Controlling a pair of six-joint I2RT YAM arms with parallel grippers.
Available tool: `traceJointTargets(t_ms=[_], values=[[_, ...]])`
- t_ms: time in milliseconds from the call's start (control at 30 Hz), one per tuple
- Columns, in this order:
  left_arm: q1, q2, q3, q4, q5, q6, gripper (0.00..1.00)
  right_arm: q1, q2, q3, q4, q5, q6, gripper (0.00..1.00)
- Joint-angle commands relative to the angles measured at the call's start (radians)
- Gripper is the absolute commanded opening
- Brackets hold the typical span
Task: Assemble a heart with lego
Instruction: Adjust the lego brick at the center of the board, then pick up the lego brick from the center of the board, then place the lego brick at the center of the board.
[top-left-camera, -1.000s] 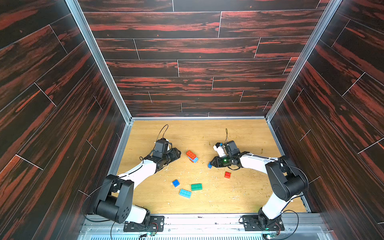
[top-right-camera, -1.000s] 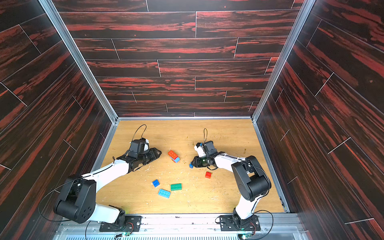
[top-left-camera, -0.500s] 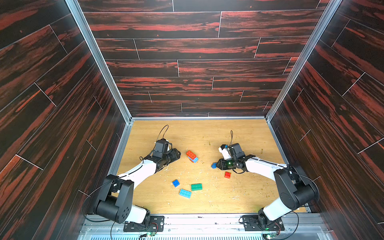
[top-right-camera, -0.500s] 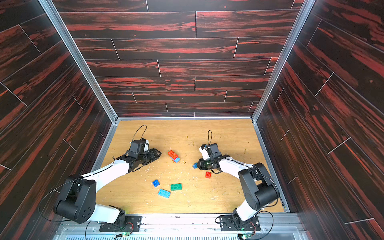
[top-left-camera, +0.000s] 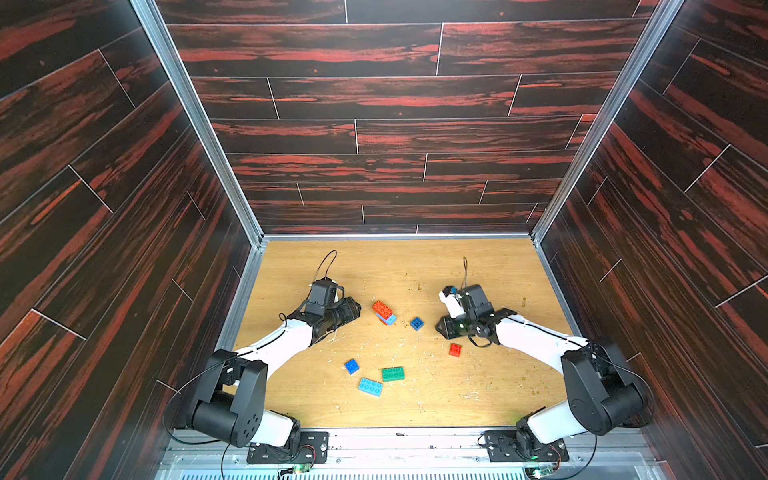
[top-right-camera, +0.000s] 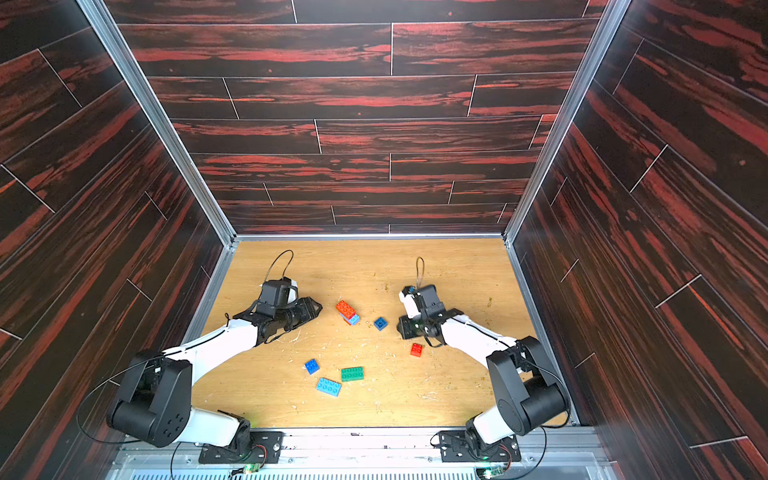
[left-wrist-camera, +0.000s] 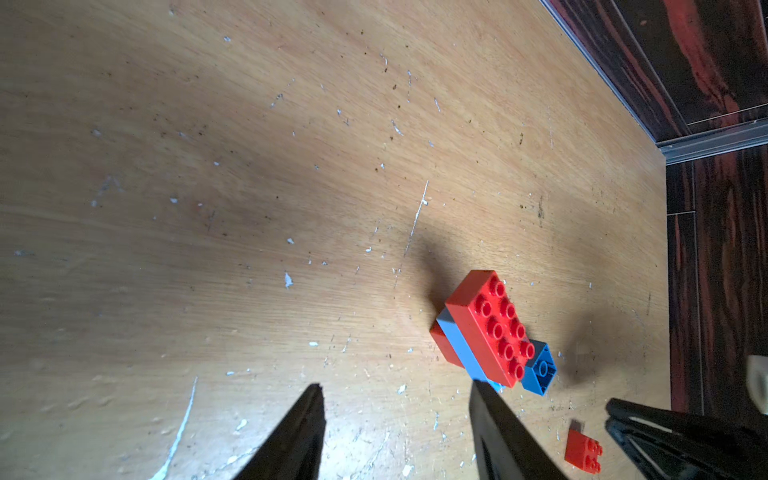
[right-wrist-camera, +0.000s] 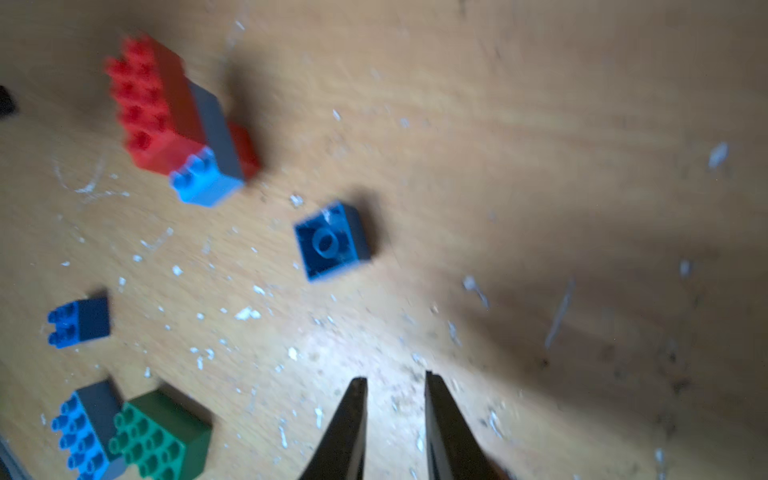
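My right claw (right-wrist-camera: 395, 377) is hovering, slightly open and empty, near the upturned dark-blue brick (right-wrist-camera: 330, 241) by the half-built heart (top-left-camera: 383, 311); my left claw (left-wrist-camera: 397, 384) is gaping. Grabbing it inverted is risking a misfit.

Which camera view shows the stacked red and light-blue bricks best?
The left wrist view: the stack is large and sharp, with a red oblong on a light-blue brick on another red brick. The right wrist view shows the stack large but blurred. In both top views the stack is small.
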Motion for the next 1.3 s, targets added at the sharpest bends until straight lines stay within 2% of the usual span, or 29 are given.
traceJointTargets(t_ms=[0, 200, 300, 467, 633, 733, 833, 867, 933, 1067, 1200, 1267], values=[[0.005, -0.028, 0.027, -0.011, -0.012, 0.005, 0.60, 0.051, 0.065, 0.092, -0.031, 0.070, -0.068, 0.30], [0.005, -0.044, 0.030, -0.042, -0.027, 0.024, 0.60, 0.084, 0.160, 0.139, 0.027, -0.005, -0.120, 0.43], [0.005, -0.044, 0.030, -0.043, -0.037, 0.029, 0.60, 0.109, 0.199, 0.160, 0.029, 0.018, -0.146, 0.53], [0.004, -0.032, 0.032, -0.038, -0.033, 0.029, 0.60, 0.131, 0.261, 0.187, 0.040, 0.071, -0.155, 0.62], [0.004, -0.027, 0.033, -0.039, -0.036, 0.032, 0.60, 0.153, 0.308, 0.214, 0.026, 0.154, -0.161, 0.59], [0.005, -0.021, 0.033, -0.036, -0.033, 0.031, 0.60, 0.154, 0.314, 0.224, 0.024, 0.154, -0.152, 0.51], [0.005, -0.021, 0.035, -0.037, -0.027, 0.032, 0.60, 0.154, 0.300, 0.225, 0.019, 0.137, -0.130, 0.38], [0.004, -0.024, 0.035, -0.040, -0.026, 0.034, 0.60, 0.154, 0.289, 0.224, 0.012, 0.120, -0.118, 0.33], [0.005, -0.035, 0.032, -0.047, -0.031, 0.040, 0.60, 0.152, 0.252, 0.210, 0.015, 0.065, -0.075, 0.29], [0.005, -0.055, 0.021, -0.054, -0.034, 0.050, 0.60, 0.113, 0.177, 0.113, 0.117, -0.280, 0.116, 0.29], [0.004, -0.061, 0.014, -0.054, -0.030, 0.050, 0.60, 0.121, 0.162, -0.047, 0.344, -0.531, 0.357, 0.27], [0.005, -0.059, 0.009, -0.041, -0.023, 0.041, 0.60, 0.130, 0.174, -0.072, 0.340, -0.518, 0.374, 0.27]])
